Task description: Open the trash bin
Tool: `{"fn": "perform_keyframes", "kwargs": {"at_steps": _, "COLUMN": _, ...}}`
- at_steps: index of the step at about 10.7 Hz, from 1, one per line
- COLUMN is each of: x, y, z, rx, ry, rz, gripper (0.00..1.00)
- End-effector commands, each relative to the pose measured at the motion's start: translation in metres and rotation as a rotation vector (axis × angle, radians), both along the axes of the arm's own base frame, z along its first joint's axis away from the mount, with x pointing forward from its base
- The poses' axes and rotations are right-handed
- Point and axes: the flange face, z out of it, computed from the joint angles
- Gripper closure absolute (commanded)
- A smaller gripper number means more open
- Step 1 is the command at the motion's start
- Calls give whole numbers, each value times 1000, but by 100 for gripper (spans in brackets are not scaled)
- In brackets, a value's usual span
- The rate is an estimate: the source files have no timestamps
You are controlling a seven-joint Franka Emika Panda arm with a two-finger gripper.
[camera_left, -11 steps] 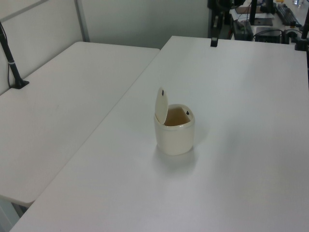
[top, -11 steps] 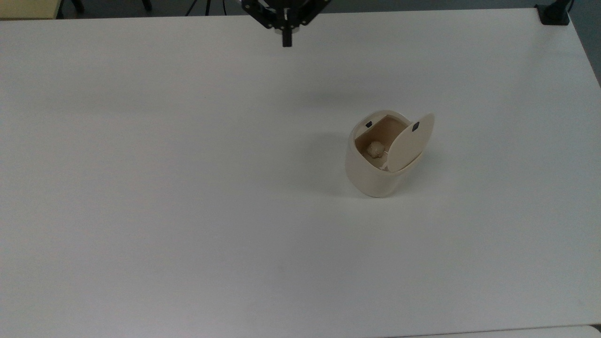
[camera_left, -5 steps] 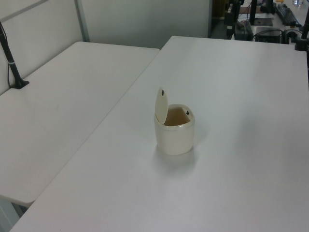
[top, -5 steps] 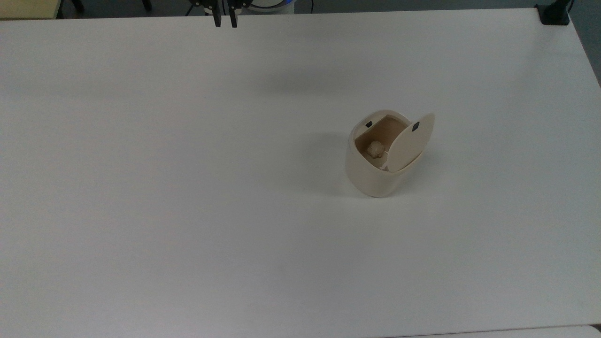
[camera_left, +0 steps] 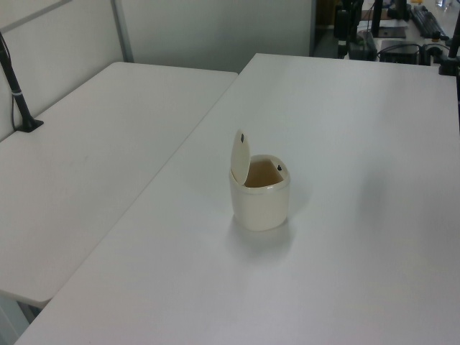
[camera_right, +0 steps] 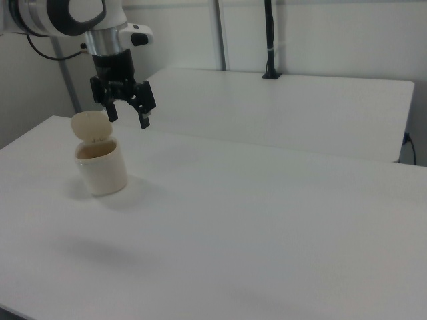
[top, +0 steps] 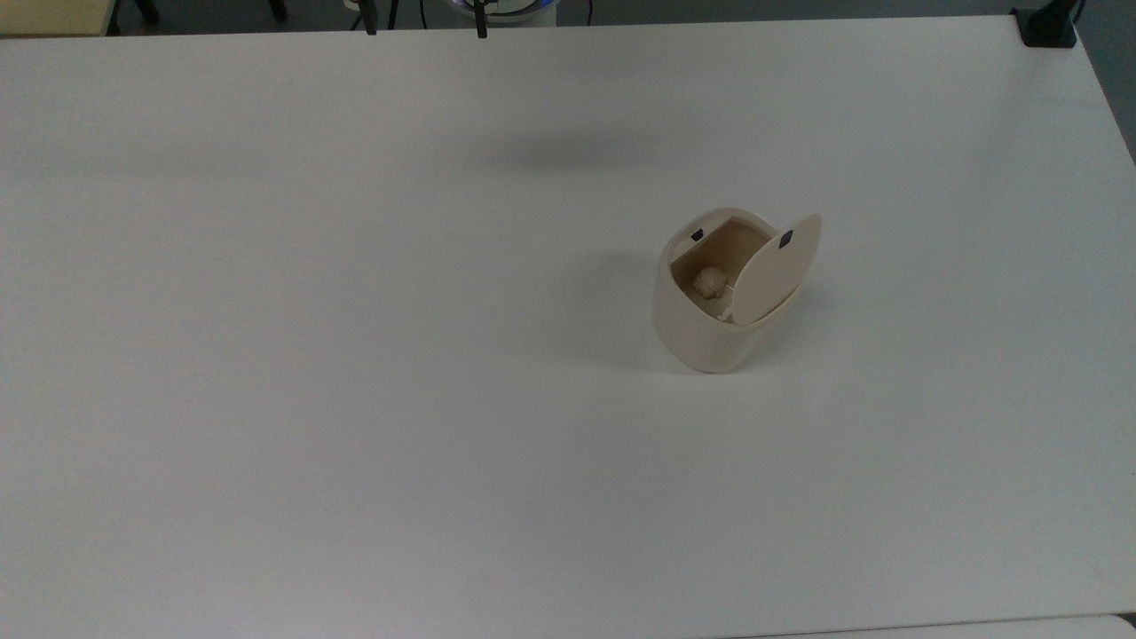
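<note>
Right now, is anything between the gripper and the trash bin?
Nothing: in the right view the open gripper hangs in the air apart from the trash bin, lid up, with bare white table around.

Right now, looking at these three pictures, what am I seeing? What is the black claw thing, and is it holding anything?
These are three cameras on one scene. The top view looks down on a white table; the left and right views look across it from the sides.

The claw is the gripper of a robot arm, its hand with two fingers. In the right view it hangs in the air above the table, fingers spread open, holding nothing.

On the table stands a small beige trash bin. Its lid is tipped up, so the bin is open. In the top view, a small crumpled wad lies inside it.
</note>
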Motion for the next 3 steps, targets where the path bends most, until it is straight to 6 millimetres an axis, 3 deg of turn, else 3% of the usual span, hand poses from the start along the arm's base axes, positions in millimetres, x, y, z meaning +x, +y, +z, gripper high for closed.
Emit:
{"fn": "perform_keyframes", "kwargs": {"at_steps": 1, "x": -12, "y": 1, "z": 4, "rx": -15, "ry": 16, "rz": 4, "gripper": 0}}
{"fn": "perform_keyframes", "kwargs": {"at_steps": 3, "x": -13, "y": 1, "z": 3, "rx": -15, "ry": 19, "rz": 4, "gripper": 0}}
